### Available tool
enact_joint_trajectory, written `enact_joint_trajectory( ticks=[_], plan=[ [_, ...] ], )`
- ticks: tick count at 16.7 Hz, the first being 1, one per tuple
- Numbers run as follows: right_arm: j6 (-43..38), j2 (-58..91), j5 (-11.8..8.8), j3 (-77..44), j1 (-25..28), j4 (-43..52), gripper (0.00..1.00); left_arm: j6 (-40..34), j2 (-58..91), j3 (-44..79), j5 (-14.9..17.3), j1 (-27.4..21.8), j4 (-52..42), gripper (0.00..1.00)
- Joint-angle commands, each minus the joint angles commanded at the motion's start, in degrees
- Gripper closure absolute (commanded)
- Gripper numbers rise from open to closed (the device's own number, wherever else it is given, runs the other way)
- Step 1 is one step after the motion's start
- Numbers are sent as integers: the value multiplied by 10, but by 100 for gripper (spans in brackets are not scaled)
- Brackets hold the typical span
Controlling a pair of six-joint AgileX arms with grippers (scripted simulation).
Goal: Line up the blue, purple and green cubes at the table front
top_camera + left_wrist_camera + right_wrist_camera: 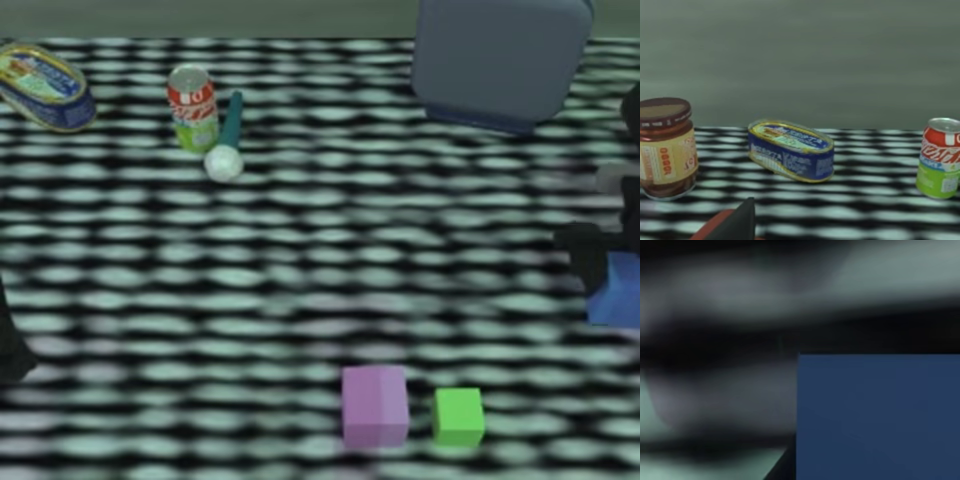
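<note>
the purple cube (375, 406) stood near the front edge of the table (300, 280), and i use it as the landmark. its sides ran almost square to that edge, only a little turned. the green cube (459, 417) sat just to the right of it, apart from it, also nearly square. cubes have no long axis.

the blue cube (617, 291) was far right of the purple cube and further back, cut off by the picture edge. the right gripper (600, 262) was at it, but i cannot tell if the claw grasped it, because only dark parts showed. in the right wrist view the blue cube (879, 417) filled one corner and the rest was hard to make out.

the left arm (12, 340) was parked far left of the purple cube, mostly out of view; its claw state i cannot tell.
</note>
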State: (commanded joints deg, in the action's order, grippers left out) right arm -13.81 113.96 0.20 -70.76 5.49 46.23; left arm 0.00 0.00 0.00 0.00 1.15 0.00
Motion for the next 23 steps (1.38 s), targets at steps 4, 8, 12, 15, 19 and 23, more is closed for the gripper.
enact_joint_trajectory(
  ticks=[4,8,12,15,19,23],
  plan=[
    [0,-28,0,-44,2,78,100,0,0,0,0,0,0,0],
    [2,-56,0,-80,4,137,100,0,0,0,0,0,0,0],
    [1,-55,0,-80,1,137,100,0,0,0,0,0,0,0],
    [-20,-41,0,-100,22,146,100,0,0,0,0,0,0,0],
    [-121,17,1,-191,132,187,100,0,0,0,0,0,0,0],
    [-263,89,2,-309,309,241,100,0,0,0,0,0,0,0]
  ],
)
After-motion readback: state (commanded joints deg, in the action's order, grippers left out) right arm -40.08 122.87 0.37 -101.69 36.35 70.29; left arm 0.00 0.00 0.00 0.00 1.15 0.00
